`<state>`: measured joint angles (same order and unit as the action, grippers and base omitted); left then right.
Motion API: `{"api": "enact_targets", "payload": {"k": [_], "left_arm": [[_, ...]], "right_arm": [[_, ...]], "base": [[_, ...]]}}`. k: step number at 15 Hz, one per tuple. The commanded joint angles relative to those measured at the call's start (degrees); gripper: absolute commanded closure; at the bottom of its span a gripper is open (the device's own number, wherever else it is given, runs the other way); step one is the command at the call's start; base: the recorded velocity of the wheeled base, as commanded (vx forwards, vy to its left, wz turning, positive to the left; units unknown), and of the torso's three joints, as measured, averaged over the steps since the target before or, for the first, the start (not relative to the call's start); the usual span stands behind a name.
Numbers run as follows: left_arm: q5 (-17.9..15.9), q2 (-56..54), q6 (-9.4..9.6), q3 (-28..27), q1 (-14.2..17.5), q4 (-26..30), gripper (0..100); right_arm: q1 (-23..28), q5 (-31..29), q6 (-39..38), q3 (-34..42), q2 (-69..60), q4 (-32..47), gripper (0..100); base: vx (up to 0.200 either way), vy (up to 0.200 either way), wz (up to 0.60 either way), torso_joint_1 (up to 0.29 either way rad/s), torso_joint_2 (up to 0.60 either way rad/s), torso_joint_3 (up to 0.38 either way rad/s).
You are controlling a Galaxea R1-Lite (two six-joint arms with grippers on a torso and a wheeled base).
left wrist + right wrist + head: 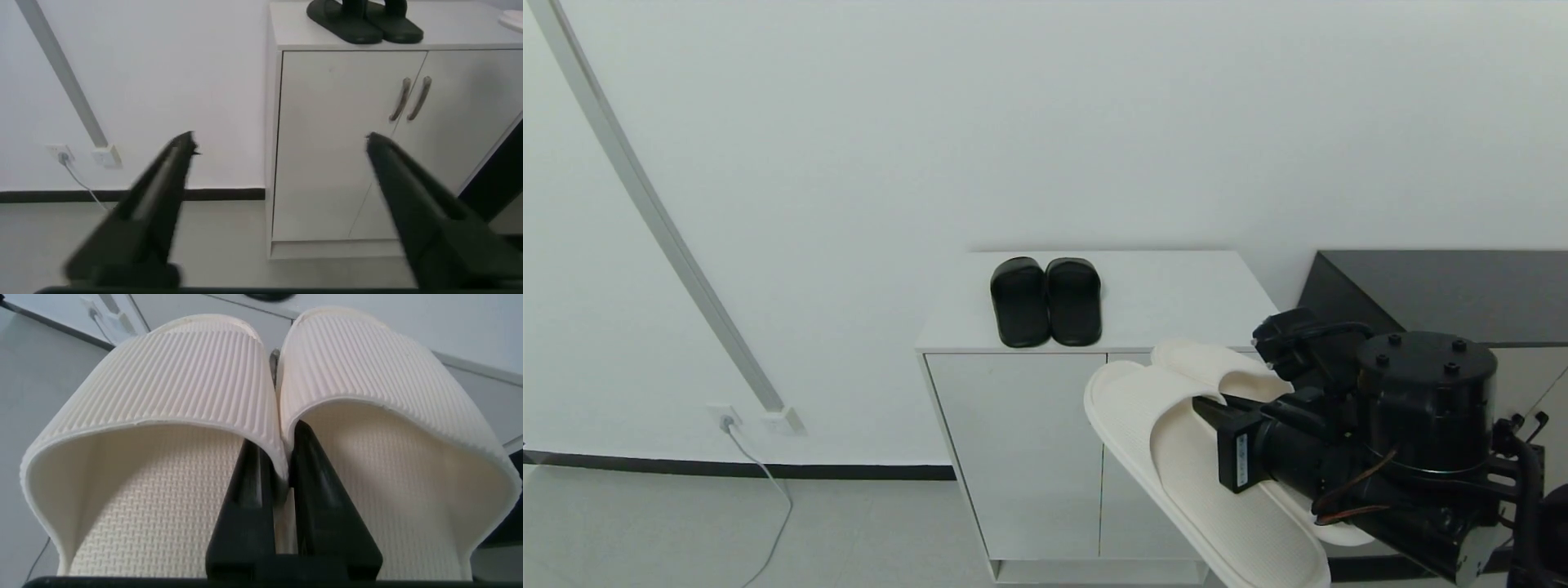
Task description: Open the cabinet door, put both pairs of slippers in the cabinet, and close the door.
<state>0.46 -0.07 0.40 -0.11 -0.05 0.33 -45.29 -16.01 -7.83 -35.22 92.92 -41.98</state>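
Cabinet doors shut, black slippers parked on top of the cabinet, white slippers pinched in the right gripper just before the cabinet, left gripper spread wide facing it, nothing stowed yet.

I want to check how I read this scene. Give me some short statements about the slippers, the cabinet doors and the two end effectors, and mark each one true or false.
1. The black slippers lie on top of the cabinet. True.
2. The cabinet doors stand open. False: both doors are shut.
3. The right end effector holds the white slippers together as a pair. True.
4. The left end effector grips a door handle. False: it is open and empty, apart from the cabinet.
5. The white slippers are inside the cabinet. False: they are held in the air in front of it.
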Motion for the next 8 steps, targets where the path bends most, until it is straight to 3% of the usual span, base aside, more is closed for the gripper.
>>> {"api": "enact_targets", "payload": {"k": [1,8], "left_arm": [[-0.11,0.07,0.13,0.02,-0.04,0.02,0],[-0.20,0.07,0.13,0.02,-0.04,0.02,0]], "right_arm": [[-0.06,0.01,0.00,0.24,0.25,-0.03,100],[-0.15,0.01,0.00,0.50,0.34,-0.03,100]], "base": [[0.000,0.000,0.00,-0.139,0.34,0.203],[0.000,0.000,0.00,-0.172,0.40,0.221]]}}
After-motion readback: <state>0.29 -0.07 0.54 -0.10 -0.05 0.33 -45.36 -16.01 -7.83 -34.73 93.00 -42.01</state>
